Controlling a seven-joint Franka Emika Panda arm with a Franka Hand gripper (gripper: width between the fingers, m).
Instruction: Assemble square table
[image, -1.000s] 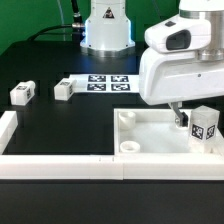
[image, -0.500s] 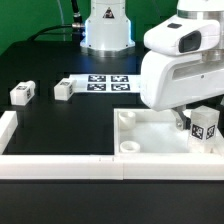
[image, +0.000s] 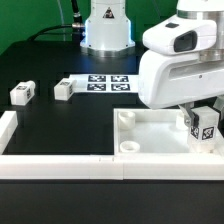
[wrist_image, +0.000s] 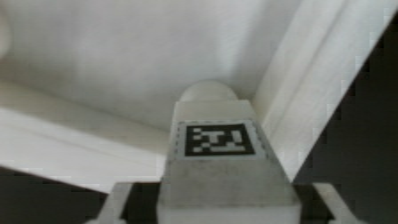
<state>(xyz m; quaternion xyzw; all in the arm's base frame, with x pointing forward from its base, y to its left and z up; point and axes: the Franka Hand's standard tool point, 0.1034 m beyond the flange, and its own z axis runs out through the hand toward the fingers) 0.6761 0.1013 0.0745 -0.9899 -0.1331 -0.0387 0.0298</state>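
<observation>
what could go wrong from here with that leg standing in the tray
1. The gripper sits around the upright leg inside the tabletop. The pictures do not show whether the fingers meet it squarely, so an off-centre squeeze might tip or twist it.
2. In the wrist view the leg stands close beside the tabletop's raised rim. Lifting it at a slant might catch that rim and shift the tabletop.
</observation>
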